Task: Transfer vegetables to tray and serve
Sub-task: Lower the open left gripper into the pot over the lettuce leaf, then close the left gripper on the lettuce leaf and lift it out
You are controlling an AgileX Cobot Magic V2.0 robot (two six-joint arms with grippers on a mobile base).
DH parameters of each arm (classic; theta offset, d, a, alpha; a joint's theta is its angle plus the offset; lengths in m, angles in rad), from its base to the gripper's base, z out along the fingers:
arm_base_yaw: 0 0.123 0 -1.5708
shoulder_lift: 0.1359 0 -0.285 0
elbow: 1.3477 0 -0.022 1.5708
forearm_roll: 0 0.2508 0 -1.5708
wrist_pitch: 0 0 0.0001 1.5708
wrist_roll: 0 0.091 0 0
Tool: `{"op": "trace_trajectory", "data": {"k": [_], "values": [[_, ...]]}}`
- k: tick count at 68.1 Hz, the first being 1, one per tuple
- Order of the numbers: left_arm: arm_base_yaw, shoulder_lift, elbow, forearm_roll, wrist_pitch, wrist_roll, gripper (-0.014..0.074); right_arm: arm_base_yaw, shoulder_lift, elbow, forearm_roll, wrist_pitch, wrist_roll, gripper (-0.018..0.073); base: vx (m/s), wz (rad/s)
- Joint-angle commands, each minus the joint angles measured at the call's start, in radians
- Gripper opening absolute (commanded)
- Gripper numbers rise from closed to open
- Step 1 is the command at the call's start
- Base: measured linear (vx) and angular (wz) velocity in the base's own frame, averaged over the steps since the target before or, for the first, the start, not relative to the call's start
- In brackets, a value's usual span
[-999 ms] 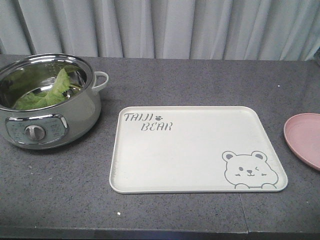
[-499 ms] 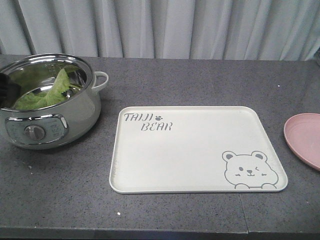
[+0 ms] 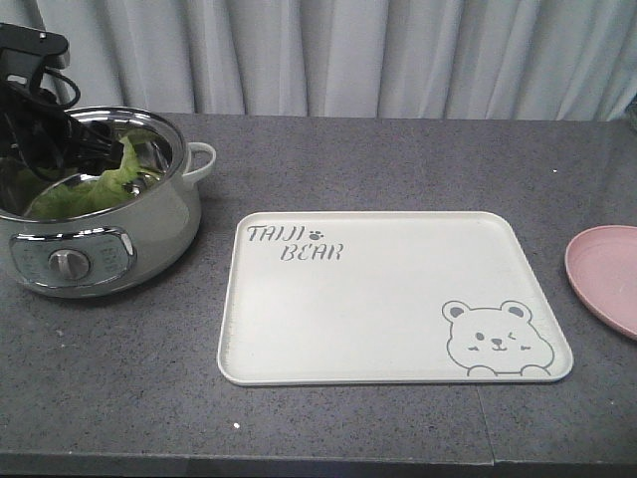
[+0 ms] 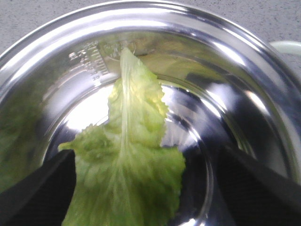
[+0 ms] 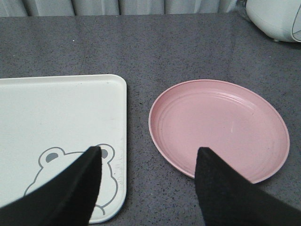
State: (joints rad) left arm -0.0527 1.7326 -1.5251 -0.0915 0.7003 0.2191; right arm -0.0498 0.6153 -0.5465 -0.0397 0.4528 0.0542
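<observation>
The left gripper point(image 4: 148, 155) hangs inside the mouth of the steel pot point(image 3: 149, 229), its jaws spread wide. The lettuce point(image 4: 129, 108) lies directly beneath it on the shiny bottom. One crinkled leaf sits between the two dark fingers point(image 4: 42, 193), and its pale rib runs away from the wrist toward the far wall. Nothing is gripped yet, and I cannot tell whether the fingertips touch the leaf.

The step in hand looks like the first pick, as the tray point(image 3: 378, 299) is bare. It lies on the counter point(image 3: 398, 159), well off to this gripper's right and outside the pot.

To do it well, I would lower straight down until the tips straddle the broad lower part of the leaf. I would then close across the rib, which is the firmest part to pinch. The leaf is limp and may cling to the metal, so the lift should be slow and high enough to clear the rim before swinging toward the tray.

The right gripper point(image 5: 149, 153) waits with its jaws apart. The tray's bear corner is below to its left, and the pink plate point(image 5: 225, 122) is below to its right.
</observation>
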Motion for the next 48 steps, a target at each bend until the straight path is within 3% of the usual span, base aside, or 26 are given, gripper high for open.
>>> {"op": "trace_trajectory", "data": {"k": [1, 48], "values": [[-0.004, 0.017, -0.08, -0.019, -0.055, 0.0, 0.0586, 0.002, 0.007, -0.033, -0.007, -0.064, -0.006, 0.0419, 0.0, 0.0], [0.015, 0.187, -0.145, -0.012, -0.155, -0.056, 0.0586, 0.002, 0.007, -0.033, -0.007, -0.064, -0.006, 0.0419, 0.0, 0.0]]}}
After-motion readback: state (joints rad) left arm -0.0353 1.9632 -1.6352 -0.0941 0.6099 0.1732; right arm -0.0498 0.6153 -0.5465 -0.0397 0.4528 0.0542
